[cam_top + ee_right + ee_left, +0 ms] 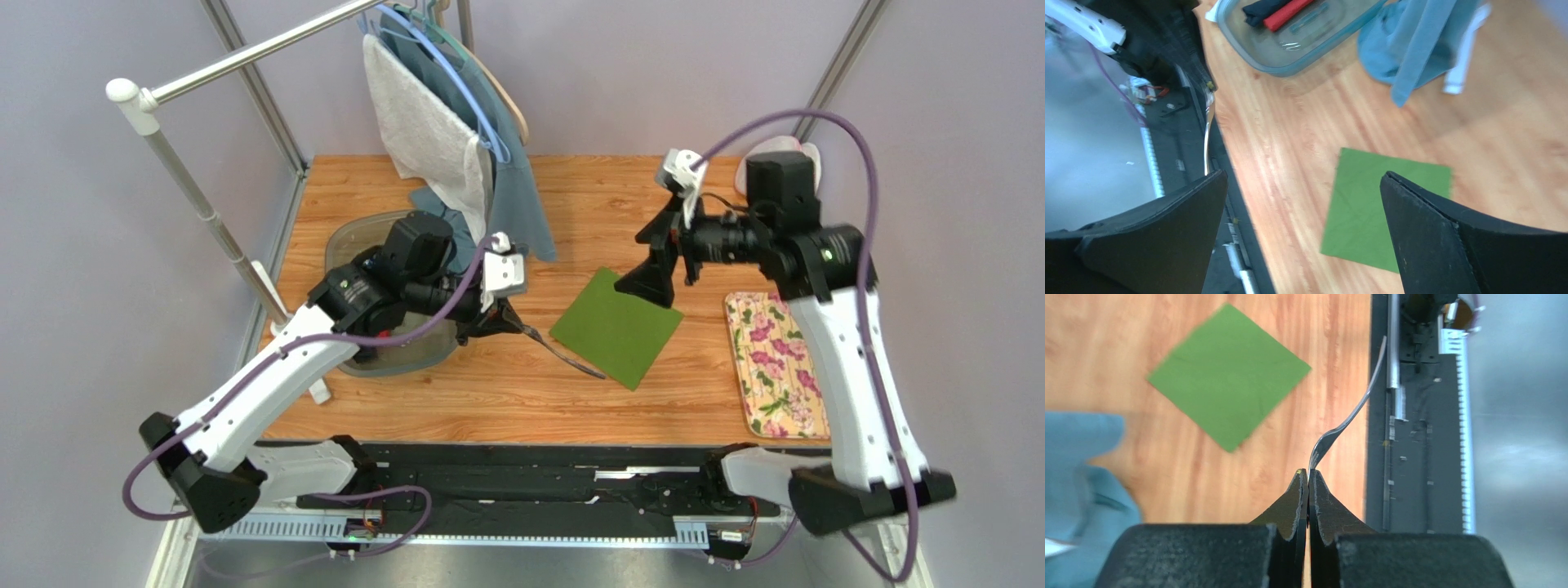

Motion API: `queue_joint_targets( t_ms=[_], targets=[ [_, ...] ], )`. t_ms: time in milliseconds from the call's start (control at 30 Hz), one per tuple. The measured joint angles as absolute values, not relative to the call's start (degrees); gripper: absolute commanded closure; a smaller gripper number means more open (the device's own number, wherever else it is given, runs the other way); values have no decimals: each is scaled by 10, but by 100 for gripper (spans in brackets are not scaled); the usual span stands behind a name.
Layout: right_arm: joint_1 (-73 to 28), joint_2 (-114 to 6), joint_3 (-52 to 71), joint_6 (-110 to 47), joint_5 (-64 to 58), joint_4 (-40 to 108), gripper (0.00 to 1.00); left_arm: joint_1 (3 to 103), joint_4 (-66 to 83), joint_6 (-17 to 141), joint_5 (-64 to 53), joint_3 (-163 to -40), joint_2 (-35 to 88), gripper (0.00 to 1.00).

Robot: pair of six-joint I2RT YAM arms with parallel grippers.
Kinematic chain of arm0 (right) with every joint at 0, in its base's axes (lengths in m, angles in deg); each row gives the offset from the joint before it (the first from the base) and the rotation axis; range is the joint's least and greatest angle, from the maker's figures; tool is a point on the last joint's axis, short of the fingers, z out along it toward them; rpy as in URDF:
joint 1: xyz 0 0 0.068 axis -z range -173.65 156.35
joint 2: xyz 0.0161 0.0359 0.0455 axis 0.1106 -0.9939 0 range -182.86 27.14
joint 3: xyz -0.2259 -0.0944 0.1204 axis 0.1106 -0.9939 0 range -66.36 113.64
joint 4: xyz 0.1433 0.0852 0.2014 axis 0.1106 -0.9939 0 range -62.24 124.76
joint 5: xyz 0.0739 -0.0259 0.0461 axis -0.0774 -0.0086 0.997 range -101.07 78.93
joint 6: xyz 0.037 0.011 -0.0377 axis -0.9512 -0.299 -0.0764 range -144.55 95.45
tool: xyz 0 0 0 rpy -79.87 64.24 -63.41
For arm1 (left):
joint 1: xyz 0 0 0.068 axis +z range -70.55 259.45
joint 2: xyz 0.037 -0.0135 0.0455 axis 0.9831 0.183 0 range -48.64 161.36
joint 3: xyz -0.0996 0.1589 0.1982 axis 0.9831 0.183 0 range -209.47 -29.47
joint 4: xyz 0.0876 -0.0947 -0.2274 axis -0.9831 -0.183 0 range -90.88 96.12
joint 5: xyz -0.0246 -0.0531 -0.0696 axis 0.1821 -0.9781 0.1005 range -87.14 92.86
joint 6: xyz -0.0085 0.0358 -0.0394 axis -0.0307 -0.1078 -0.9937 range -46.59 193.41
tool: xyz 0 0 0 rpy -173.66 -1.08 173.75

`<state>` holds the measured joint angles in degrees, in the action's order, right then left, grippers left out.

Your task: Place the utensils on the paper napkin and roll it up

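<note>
The left pincer [1308,476] is clamped tight on a fork [1355,410] near the napkin [1229,373]. The right pincer [1303,176] hangs wide open above the napkin, gripping nothing.

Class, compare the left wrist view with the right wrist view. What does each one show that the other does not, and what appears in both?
Only the left wrist view shows the whole paper napkin, all four corners clear, and the fork along its full length. Only the right wrist view shows the clear tub holding a red item and a dark item, and the right gripper, jaws wide open. Both show the napkin bare on the wooden table, the left gripper shut on the fork, and the teal garment.
</note>
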<state>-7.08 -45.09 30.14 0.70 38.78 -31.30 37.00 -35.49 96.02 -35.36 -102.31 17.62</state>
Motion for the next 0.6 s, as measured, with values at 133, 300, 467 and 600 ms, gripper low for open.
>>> queue_joint_targets(
  t_ms=[133,300,467,600],
  targets=[
    [-85,-338,230,5,350,-253,5,408,-423,911,-401,-1078,244,100],
    [-223,-348,215,26,241,-259,12,434,-530,881,-454,-1126,342,100],
    [-269,-411,154,28,174,-262,17,455,-589,853,-512,-1132,443,100],
    [-331,-436,119,19,129,-258,30,488,-597,828,-537,-1111,460,100]
  ],
)
